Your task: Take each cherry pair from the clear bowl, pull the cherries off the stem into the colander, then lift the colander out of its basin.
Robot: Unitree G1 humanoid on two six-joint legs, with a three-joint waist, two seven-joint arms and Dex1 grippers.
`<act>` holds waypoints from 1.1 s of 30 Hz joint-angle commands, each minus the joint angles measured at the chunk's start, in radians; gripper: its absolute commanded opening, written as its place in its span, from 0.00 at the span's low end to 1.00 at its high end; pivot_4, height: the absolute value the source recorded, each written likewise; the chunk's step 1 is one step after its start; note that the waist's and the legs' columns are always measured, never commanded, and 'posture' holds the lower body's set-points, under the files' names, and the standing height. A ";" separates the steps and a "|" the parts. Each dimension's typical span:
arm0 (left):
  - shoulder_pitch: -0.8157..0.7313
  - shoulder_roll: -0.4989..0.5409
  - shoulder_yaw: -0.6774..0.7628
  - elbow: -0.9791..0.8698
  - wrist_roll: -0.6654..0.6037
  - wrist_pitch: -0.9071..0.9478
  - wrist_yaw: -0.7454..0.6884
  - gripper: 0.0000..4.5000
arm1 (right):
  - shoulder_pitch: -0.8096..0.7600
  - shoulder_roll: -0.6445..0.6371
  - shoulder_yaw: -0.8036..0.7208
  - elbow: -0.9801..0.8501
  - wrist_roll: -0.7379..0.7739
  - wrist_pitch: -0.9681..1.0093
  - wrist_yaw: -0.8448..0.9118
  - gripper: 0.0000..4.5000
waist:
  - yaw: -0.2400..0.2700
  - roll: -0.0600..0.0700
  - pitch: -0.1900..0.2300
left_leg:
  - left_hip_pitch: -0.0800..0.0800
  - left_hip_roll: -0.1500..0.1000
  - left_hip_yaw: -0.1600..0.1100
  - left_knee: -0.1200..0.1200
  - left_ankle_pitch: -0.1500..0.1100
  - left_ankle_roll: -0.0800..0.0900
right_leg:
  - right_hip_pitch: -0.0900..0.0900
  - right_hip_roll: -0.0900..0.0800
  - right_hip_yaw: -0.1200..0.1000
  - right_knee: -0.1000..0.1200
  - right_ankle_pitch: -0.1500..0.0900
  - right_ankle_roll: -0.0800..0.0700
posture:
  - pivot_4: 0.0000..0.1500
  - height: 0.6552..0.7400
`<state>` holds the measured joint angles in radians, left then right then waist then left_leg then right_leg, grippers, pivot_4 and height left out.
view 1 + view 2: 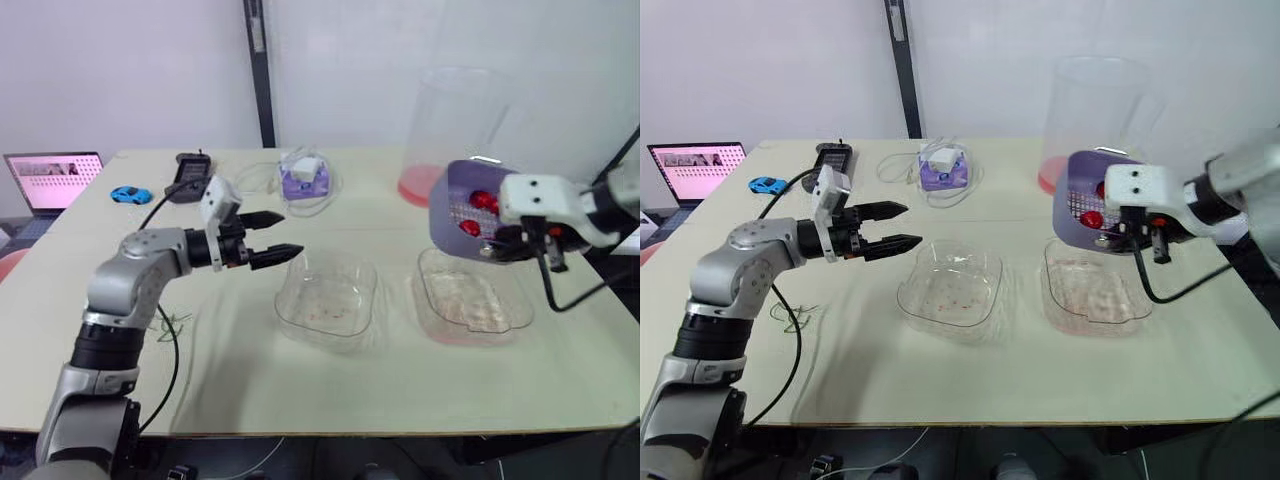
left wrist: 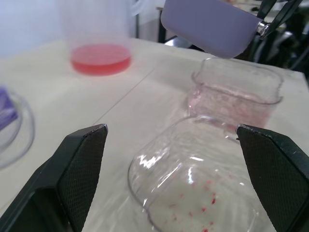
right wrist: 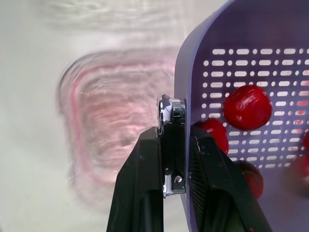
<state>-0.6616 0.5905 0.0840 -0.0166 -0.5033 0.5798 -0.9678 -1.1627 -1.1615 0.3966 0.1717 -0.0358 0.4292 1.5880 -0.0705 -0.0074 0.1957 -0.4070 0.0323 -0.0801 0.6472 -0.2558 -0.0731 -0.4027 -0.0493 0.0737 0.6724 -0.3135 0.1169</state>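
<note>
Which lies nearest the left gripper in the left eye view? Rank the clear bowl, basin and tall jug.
1. Clear bowl, just beside the left gripper, on its right.
2. Basin, farther to the right.
3. Tall jug, at the back right.

Both eye views look forward and down from the head over the pale beige table [image 1: 300, 400], sharing the whole tabletop from slightly offset spots. The left wrist view sits low and close over the clear plastic bowl [image 2: 193, 193], facing the clear plastic basin [image 2: 236, 96]. The right wrist view hugs the purple perforated plastic colander [image 3: 251, 29], looking down on that same basin.
</note>
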 commanded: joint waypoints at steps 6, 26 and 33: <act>0.240 0.037 0.170 -0.282 -0.059 0.050 0.164 1.00 | -0.335 0.351 0.144 0.663 -0.218 -0.434 -0.018 0.04 | 0.000 -0.001 0.000 | -0.003 0.000 0.001 -0.001 0.001 -0.002 | -0.005 -0.001 0.000 0.002 0.000 0.000 | 1.00 0.92; 0.462 0.088 0.310 -0.552 -0.224 0.154 0.322 1.00 | -0.335 0.631 0.155 1.092 -0.394 -0.698 -0.141 0.04 | 0.002 -0.001 0.000 | -0.002 -0.001 0.000 0.000 0.002 -0.004 | -0.006 -0.002 -0.001 0.009 0.000 0.000 | 1.00 0.92; 0.454 0.081 0.300 -0.559 -0.301 0.172 0.347 1.00 | -0.352 0.645 0.148 1.112 -0.413 -0.697 -0.159 0.56 | 0.002 -0.001 0.000 | -0.002 -0.001 0.000 0.000 0.002 -0.004 | -0.006 -0.002 -0.001 0.009 0.000 0.000 | 1.00 0.92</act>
<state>-0.2004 0.6624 0.3686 -0.5452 -0.7793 0.7559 -0.6279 -1.4786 -0.5040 0.5701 1.2823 -0.4409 -0.2687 1.4241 -0.0685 -0.0081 0.1959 -0.4090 0.0309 -0.0805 0.6468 -0.2534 -0.0776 -0.4086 -0.0513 0.0730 0.6814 -0.3135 0.1166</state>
